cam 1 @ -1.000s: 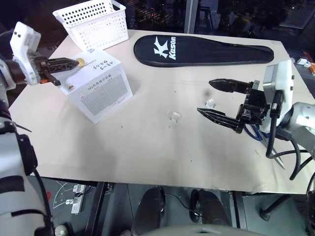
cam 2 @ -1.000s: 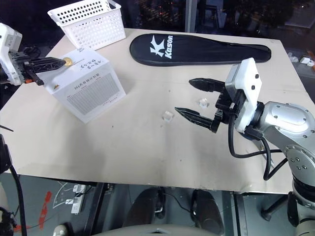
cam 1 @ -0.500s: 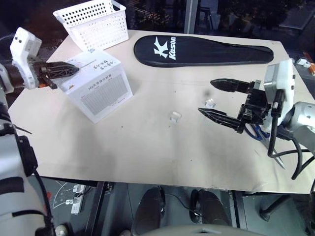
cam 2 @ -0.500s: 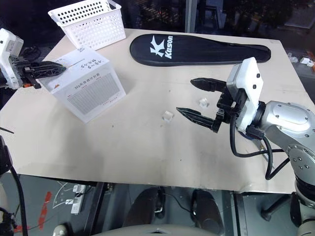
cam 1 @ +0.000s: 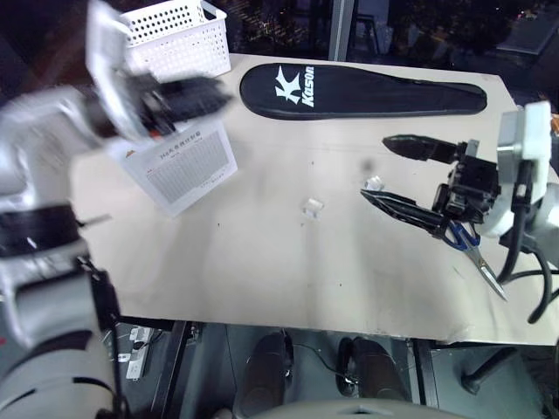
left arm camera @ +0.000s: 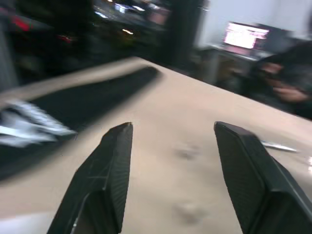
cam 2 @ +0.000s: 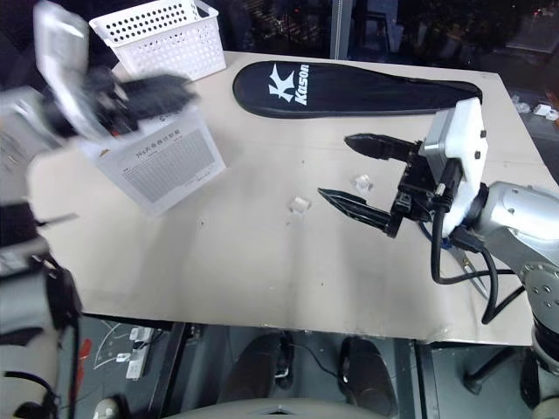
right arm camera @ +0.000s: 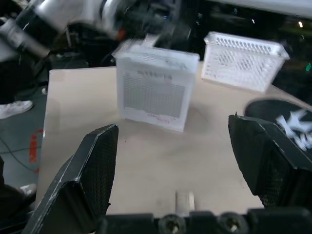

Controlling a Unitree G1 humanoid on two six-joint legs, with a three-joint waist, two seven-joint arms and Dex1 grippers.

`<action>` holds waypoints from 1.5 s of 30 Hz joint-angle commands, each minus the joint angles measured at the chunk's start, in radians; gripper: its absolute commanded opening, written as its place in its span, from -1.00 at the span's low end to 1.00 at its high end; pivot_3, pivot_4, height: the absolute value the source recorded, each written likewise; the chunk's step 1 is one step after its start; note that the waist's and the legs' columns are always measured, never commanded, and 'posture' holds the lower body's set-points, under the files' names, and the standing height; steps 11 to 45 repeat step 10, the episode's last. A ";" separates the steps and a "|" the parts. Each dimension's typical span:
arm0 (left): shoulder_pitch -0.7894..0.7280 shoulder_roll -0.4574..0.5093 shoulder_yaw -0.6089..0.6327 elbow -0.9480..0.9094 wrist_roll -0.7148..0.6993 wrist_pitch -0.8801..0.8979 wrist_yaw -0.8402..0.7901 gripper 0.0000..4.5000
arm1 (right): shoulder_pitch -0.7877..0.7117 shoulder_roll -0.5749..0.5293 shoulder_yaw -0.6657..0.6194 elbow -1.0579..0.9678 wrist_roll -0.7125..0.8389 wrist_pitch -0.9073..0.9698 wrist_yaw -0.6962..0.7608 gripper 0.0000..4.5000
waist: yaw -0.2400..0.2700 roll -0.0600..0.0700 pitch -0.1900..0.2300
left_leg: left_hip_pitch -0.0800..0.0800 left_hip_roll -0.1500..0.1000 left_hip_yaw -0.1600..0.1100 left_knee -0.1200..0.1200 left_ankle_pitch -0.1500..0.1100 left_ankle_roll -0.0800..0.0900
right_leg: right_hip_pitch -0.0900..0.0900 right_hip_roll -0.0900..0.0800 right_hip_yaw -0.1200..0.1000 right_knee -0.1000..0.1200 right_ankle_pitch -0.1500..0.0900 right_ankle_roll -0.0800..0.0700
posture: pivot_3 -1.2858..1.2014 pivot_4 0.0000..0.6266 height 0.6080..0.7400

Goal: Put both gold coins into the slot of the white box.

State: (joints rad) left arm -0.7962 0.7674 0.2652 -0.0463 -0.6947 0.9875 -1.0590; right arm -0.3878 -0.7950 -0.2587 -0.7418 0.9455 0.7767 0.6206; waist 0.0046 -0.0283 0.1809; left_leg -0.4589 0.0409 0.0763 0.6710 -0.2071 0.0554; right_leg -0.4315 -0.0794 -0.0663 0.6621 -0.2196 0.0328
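Left wrist view shows the left gripper (left arm camera: 168, 180) with jaws apart and nothing between them. Nearest in the head views, the right gripper (cam 2: 367, 175) hovers over the table (cam 2: 262, 253), spread wide and empty. Farther left stands the white box (cam 2: 162, 153), upright, grey print facing forward. No gold coin is visible, so a drop seems finished; next likely comes finding any remaining coin.

Box (cam 1: 179, 166) and basket (cam 1: 175, 39) crowd the table's (cam 1: 262, 262) far left corner. Black case (cam 1: 358, 87) lies along the far edge. Two clear pieces (cam 1: 313, 207) mid-table. Scissors (cam 1: 476, 253) near right edge. Near edge strip open.
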 commanded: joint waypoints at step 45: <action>0.598 -0.079 0.059 -0.409 -0.062 -0.088 0.174 0.19 | 0.702 -0.050 -0.453 -0.120 -0.084 -0.020 0.106 0.73 | 0.009 0.004 -0.003 | 0.019 0.000 0.000 -0.004 -0.003 0.003 | 0.017 0.000 0.000 -0.003 -0.006 -0.001 | 0.03 -0.52 1.00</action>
